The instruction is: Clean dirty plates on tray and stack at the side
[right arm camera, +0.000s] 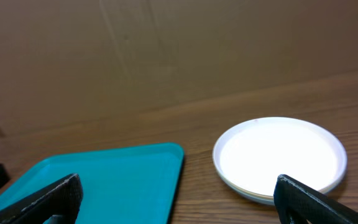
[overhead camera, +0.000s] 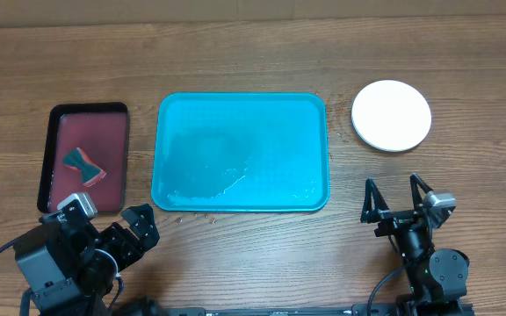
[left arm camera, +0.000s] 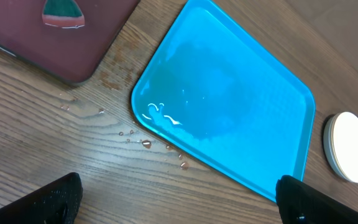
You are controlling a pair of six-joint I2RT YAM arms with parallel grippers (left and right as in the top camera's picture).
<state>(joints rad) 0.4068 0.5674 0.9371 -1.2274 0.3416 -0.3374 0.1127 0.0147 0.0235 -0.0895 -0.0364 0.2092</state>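
Now the tray [overhead camera: 279, 132] has no plates on it. It sits in the middle of the table, with some water near its 7 o'clock corner. The white plate [overhead camera: 392, 115] is on the table at 2 o'clock from the tray, well apart from it. It looks clean. I cannot tell if other plates are under it. The sponge [overhead camera: 83, 166] lies in the small red tray [overhead camera: 112, 118] at 9 o'clock. The left gripper [left arm camera: 179, 202] is wide open and holds nothing. The right gripper [overhead camera: 393, 189], at 5 o'clock, is open and empty too. I think the job is almost done, or all done.
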